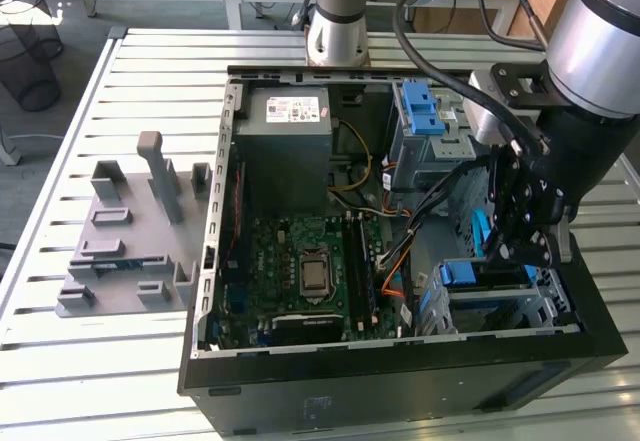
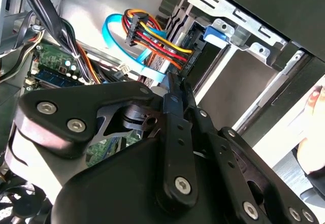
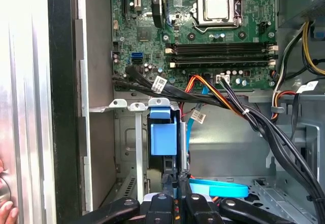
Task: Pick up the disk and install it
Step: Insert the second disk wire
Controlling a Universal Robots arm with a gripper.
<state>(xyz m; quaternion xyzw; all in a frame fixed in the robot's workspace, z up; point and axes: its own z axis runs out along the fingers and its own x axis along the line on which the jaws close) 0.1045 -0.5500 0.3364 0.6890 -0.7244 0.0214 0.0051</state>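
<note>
Inside the open computer case (image 1: 236,261), the disk (image 1: 485,276) sits in the lower drive bay (image 1: 545,306) at the exterior view's right, blue rails showing. Just above it hangs the gripper (image 1: 520,251), fingers pressed together (nothing between them in the first wrist view). Beyond lie the motherboard (image 1: 310,261) and power supply (image 1: 290,131).

Claw (image 1: 520,251) tips sunk behind the bay's (image 1: 500,296) blue latch in the exterior view; open or closed, impossible to tell. Disk itself masked by the claw links. Fingertip (image 3: 4,211) cut off at the first wrist view's edge.
</note>
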